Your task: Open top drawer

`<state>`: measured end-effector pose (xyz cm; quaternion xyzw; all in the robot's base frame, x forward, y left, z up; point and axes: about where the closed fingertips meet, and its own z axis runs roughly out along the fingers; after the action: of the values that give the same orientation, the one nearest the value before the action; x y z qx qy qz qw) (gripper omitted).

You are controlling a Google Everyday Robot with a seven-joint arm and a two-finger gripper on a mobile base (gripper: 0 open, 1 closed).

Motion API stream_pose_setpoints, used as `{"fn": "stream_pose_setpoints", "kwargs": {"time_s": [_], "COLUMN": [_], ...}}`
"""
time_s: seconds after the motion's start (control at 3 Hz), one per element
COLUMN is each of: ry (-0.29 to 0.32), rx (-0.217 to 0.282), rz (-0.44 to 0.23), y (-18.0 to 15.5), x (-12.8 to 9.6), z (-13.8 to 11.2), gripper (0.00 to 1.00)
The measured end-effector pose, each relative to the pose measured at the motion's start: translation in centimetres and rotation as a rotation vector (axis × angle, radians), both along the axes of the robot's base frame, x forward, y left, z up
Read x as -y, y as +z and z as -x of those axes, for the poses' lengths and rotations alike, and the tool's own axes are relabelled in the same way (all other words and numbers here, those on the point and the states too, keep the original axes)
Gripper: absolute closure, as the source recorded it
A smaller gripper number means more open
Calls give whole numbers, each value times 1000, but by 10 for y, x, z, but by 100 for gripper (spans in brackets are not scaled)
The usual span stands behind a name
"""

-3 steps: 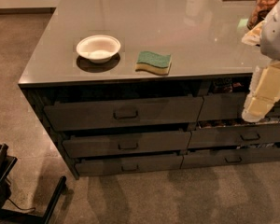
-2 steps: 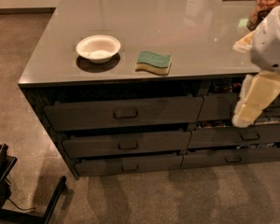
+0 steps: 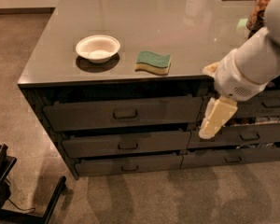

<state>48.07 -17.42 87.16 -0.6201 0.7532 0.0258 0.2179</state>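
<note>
Top drawer point(image 3: 84, 115): dark grey front, uppermost of the left stack, directly under the countertop point(image 3: 177, 22) edge; small loop handle point(image 3: 125, 113) at centre, untouched.
Below it: two lower drawers point(image 3: 93, 146), handles in line.
Gripper point(image 3: 217, 118): cream-coloured, hanging from the white arm point(image 3: 256, 62), pointing down-left in front of the seam between the left stack and the right-hand drawers point(image 3: 252, 135); right of the handle and apart from it. Open; appears to hold nothing.
On the countertop: white bowl point(image 3: 98, 48), left; green-and-yellow sponge point(image 3: 153, 62) beside it, not touching.
Floor, lower left: black stand point(image 3: 4, 190).
</note>
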Motion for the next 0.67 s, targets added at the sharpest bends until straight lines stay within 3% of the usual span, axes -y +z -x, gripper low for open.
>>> {"fn": "stream_pose_setpoints", "kwargs": {"time_s": [0.33, 0.67], "ry": [19, 27], "rx": [-10, 0], "rz": [-37, -30], "y": [-52, -61], "x": [-22, -20], "z": [-21, -22], "gripper": [0, 0]}}
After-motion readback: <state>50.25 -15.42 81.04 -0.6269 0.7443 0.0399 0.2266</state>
